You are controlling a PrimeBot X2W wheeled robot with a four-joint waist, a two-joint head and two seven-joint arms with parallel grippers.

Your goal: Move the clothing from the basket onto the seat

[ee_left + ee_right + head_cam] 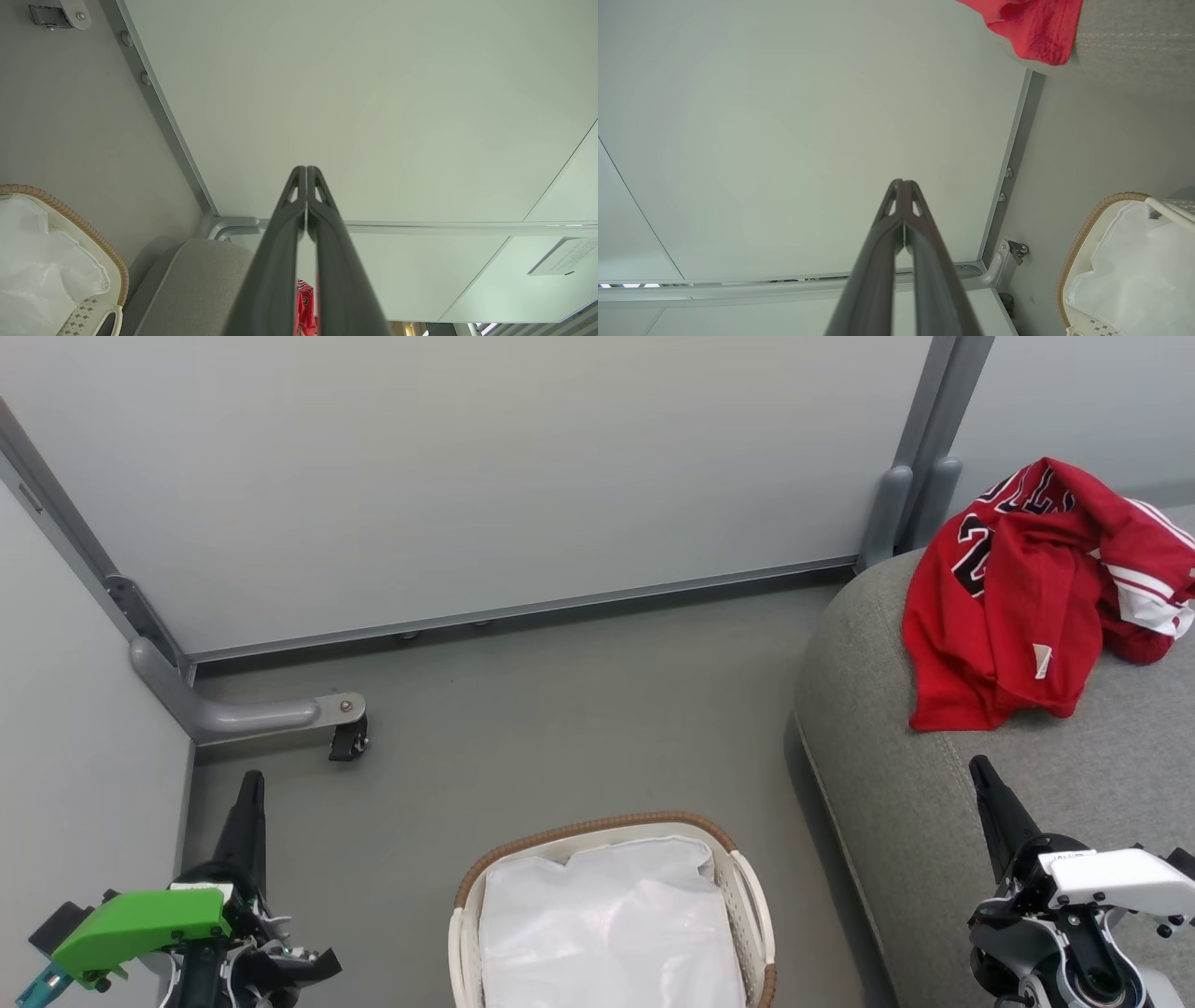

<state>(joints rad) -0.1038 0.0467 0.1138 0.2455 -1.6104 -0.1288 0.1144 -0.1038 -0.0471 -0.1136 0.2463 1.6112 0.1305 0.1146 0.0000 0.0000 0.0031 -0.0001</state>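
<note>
Head view has the clothing (1018,607) heaped on the seat (934,821), well apart from the basket (597,829), where a white liner (607,924) lies. Left claw (250,782) and right claw (978,767) are pinched shut on nothing. The moving looks done to me; the next move calls for no further pick.

Light: bright, even, diffuse | Shadows: soft, faint band on floor (560,709) beside the seat (934,821) | Glare: liner (607,924) slightly washed out | Focus: head view sharp | Distortion: wrist views bow straight lines near borders
</note>
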